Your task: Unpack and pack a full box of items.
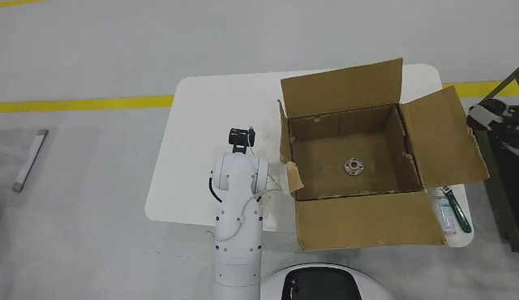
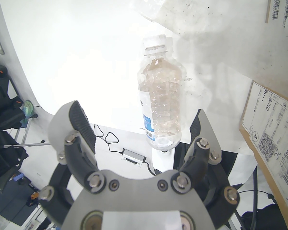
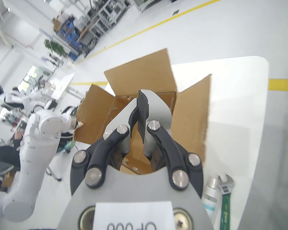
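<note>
While the left claw (image 2: 138, 111) hangs spread wide just left of the box (image 1: 365, 219), the clear bottle (image 2: 162, 101) lies in line with its gap, and neither pad seems to touch it. I'd say the round part in the box is the step in hand. To take the bottle, the claw would have to come down square over its middle and close gently, since thin plastic like that will buckle or squirt out sideways. The labelled box wall stands close on one side, so the lift would want to go straight up before it swings. A crumpled clear bag (image 2: 163, 3) lies farther along that same side of the box. Inside the box sits one small round part (image 1: 353, 167). The right claw (image 3: 140, 111) is out past the box's right side, pinched shut on nothing. Off the box's right side lie a green wrench (image 3: 226, 202) and a small white bottle (image 3: 210, 198).
</note>
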